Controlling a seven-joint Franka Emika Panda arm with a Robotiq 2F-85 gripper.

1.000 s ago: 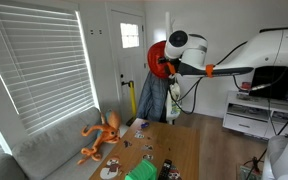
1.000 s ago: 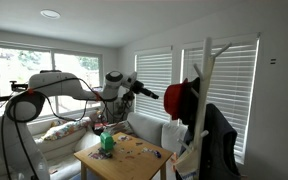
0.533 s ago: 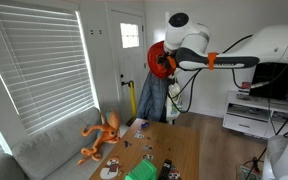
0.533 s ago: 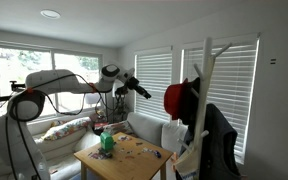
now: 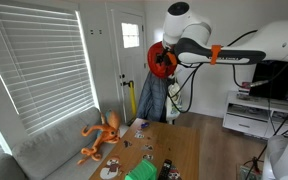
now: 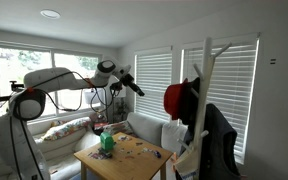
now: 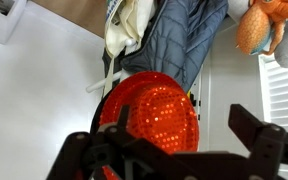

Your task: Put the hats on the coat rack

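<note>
The red hat [image 5: 158,58] hangs high on the white coat rack [image 6: 206,75]. It also shows in an exterior view [image 6: 178,98] and fills the middle of the wrist view [image 7: 154,110]. A dark shape [image 6: 196,88] just behind the red hat could be the black hat; I cannot tell. My gripper [image 6: 137,89] is open and empty. It is held in the air, apart from the hat and pointing at it. In the wrist view its two dark fingers [image 7: 174,150] stand wide apart in front of the hat. Jackets [image 7: 189,30] hang on the rack below the hat.
A low wooden table [image 5: 179,145] carries small items and a green thing [image 6: 108,142]. An orange plush toy [image 5: 102,135] lies on the grey sofa [image 5: 49,150] under the window blinds. A white door [image 5: 124,60] stands behind the rack.
My arm has drawn back from the coat rack, and the gripper has moved away from the red hat. The hat stays on the rack.
</note>
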